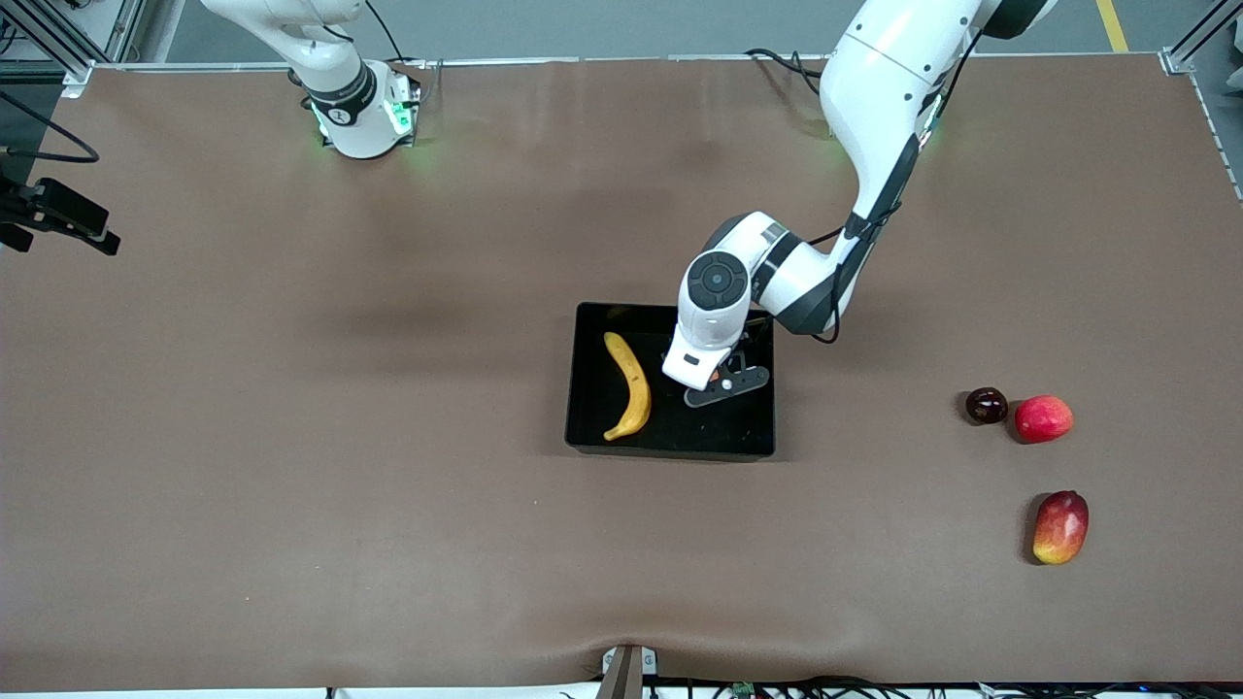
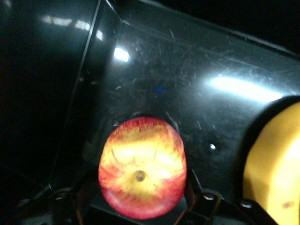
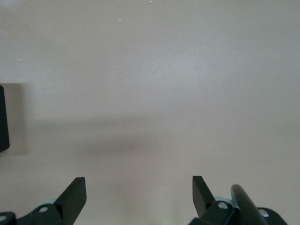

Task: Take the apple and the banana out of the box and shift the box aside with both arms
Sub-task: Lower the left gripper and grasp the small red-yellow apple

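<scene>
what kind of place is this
Likely a robotics lab test bench: two white arms bolted to a brown-covered table, metal framing at its corners, and fruit props such as a banana in a black box.

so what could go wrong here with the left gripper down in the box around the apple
1. The apple is round and sits between the left gripper fingers; a grip off its middle could let it roll or squirt out across the box floor.
2. The banana lies close beside the apple in the box, so a slip could knock it.
3. The box has low walls; a low lift could catch a wall and drag it. The right gripper waits open over bare table.
</scene>
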